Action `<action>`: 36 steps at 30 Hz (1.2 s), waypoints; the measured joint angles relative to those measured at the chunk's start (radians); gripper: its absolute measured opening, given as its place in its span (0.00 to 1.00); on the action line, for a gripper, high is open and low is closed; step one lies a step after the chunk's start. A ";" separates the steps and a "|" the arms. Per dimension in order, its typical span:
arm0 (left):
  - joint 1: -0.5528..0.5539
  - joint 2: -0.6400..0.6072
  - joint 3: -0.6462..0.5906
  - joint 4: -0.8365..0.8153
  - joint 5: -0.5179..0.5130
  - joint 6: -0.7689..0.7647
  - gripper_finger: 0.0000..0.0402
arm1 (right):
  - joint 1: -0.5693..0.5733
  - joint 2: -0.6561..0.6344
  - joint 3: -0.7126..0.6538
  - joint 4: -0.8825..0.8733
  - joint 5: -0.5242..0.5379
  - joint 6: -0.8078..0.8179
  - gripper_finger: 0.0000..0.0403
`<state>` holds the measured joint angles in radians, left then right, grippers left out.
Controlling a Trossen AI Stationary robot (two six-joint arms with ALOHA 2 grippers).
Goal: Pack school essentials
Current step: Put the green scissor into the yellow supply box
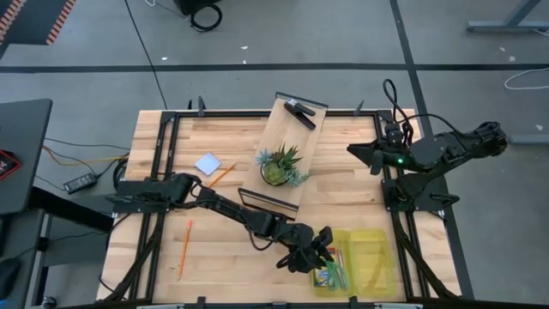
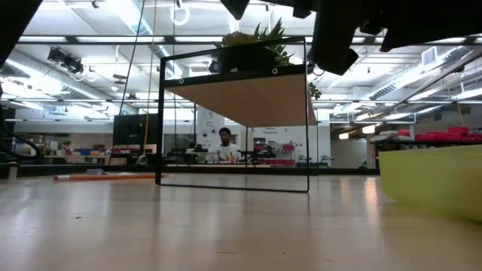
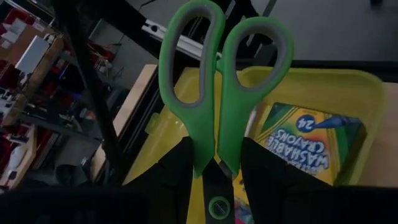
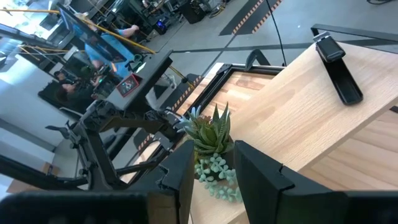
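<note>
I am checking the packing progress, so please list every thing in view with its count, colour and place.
scissors: one, green handles, held over the yellow box
crayon box: one, yellow-green, inside the yellow box
yellow box: one, near right of table
pencils: two, orange, left side of table
pad: one, pale blue-white, left side of table
potted plant: one, green, on the shelf
shelf: one, wooden, table centre
black stapler: one, on the shelf
left gripper: holding scissors
right gripper: part open, waiting at table's right edge

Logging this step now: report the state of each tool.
Left tool: holding the green scissors.
Right tool: part open, holding nothing.
</note>
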<state>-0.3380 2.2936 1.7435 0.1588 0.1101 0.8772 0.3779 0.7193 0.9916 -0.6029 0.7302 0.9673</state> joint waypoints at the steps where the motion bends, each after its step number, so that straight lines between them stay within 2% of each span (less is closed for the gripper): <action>1: 0.003 0.000 0.000 0.001 0.002 0.000 0.30 | 0.000 0.000 0.000 0.000 0.003 0.000 0.30; 17: 0.015 0.023 -0.001 0.001 0.116 0.019 0.31 | 0.000 0.000 0.000 0.001 0.025 0.001 0.30; 36: 0.009 0.048 -0.001 0.077 0.121 0.149 0.31 | 0.000 0.000 0.000 0.003 0.025 0.006 0.30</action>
<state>-0.3290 2.3413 1.7428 0.2355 0.2306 1.0264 0.3777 0.7193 0.9916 -0.6003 0.7551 0.9735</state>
